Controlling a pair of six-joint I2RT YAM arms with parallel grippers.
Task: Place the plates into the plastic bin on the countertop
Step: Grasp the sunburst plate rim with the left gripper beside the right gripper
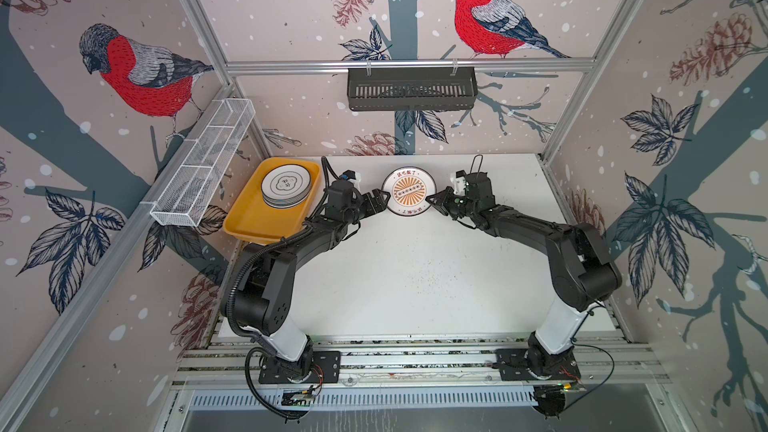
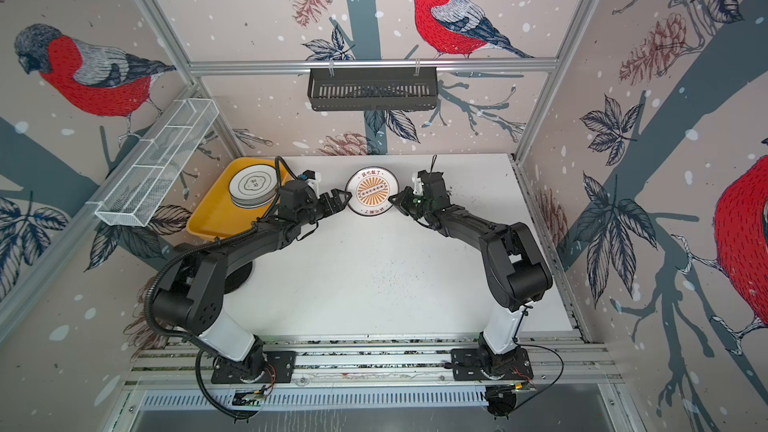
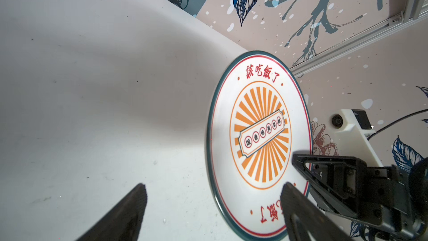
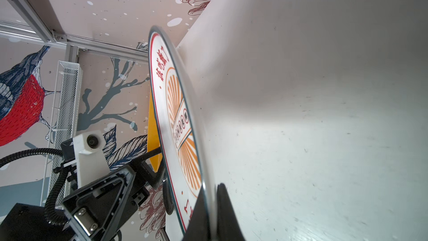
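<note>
right wrist view: right gripper (image 4: 209, 212) pinches the sunburst plate (image 4: 172, 121) by its rim, far centre. left wrist view: left gripper (image 3: 213, 184) spread wide at the opposite rim. in both top views, other plates (image 1: 286, 185) sit stacked in the plastic bin (image 1: 249, 220), far left on the white countertop (image 1: 415, 276), bird wallpaper (image 1: 490, 14) around.

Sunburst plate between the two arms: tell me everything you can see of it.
The sunburst plate is round, glossy white, ceramic-looking, with a dark teal rim, thin red ring, red lettering and an orange rayed centre with a banner. It looks lifted off the countertop, face up. The right gripper is shut on its rim; the left gripper is open, its fingers straddling the opposite edge.
</note>
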